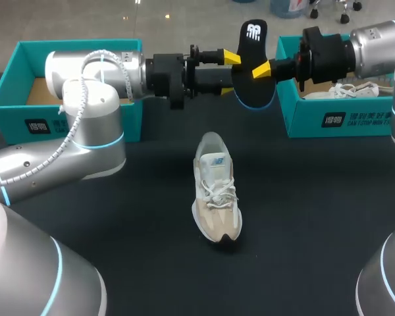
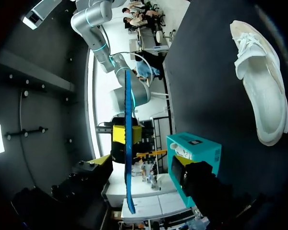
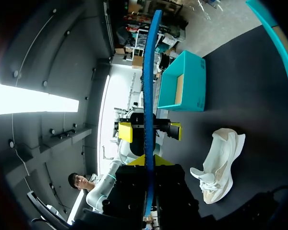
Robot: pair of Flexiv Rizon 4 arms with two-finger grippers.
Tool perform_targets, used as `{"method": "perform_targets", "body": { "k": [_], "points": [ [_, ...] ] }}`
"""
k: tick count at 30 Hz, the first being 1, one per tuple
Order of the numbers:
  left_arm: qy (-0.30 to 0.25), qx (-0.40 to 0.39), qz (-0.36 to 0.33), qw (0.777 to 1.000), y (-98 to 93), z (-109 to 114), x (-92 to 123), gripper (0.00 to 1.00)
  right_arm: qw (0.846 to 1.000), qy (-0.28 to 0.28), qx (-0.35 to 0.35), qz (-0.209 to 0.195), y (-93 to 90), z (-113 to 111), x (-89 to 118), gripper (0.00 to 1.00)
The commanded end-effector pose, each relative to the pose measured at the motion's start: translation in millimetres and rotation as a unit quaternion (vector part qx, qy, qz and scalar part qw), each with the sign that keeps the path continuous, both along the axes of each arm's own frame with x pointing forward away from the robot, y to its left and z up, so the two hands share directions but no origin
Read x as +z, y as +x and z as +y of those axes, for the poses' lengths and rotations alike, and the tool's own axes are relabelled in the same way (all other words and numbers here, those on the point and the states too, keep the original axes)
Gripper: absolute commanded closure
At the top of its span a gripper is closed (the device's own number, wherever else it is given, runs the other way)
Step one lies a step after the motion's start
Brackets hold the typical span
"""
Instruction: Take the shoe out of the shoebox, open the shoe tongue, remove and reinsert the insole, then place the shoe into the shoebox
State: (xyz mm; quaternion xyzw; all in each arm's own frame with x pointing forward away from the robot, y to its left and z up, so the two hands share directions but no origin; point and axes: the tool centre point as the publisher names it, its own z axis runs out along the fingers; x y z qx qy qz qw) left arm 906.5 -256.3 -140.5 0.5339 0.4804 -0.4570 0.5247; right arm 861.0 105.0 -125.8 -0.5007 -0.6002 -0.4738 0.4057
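Insole [image 1: 253, 66], black with a blue rim, out of the shoe [image 1: 216, 191] and up in the air above the far middle of the table [image 1: 118, 257]. Standing on end with its flat face toward the head view, edge-on as a thin blue line in both wrist views. Clamped at mid-length by the right gripper [image 1: 261, 70], yellow tips pressing it from both sides, at the end of the right arm [image 1: 375, 39] stretched over the right box [image 1: 303, 115]. Flanked by the left gripper [image 1: 230, 74], fingers spread wide, one yellow tip to each side of the insole and neither touching it, so open and holding nothing. Below and nearer, well apart from both grippers, the shoe: beige and white, laced, resting on its sole at the middle of the dark table, outside either box, lying lengthwise from far to near. Behind it to the left, the left box [image 1: 13, 112], teal, lidless, brown cardboard floor showing, partly hidden by the left arm [image 1: 99, 72]. Behind it to the right, the right box, also teal, with a second pale shoe [image 1: 345, 91] and its white laces inside.
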Motion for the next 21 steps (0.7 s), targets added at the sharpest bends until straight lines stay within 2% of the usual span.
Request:
{"method": "perform_targets", "body": {
  "k": [1,10,17,21],
  "points": [
    [0.021,-0.025,-0.001,0.999,0.8,34,2,0.00,1.000,-0.003,0.001,-0.002,0.6,-1,1,1.00],
    [0.046,-0.091,-0.023,0.994,0.3,75,-2,0.00,1.000,-0.006,-0.002,-0.006,-2.6,-9,0,1.00],
    [0.071,-0.139,-0.041,0.987,-0.7,96,-12,0.00,1.000,-0.009,-0.010,-0.007,-5.3,-12,0,1.00],
    [0.084,-0.155,-0.044,0.983,-1.2,109,-17,0.00,1.000,-0.008,-0.017,-0.021,-6.7,-12,0,1.00]
  ]
}}
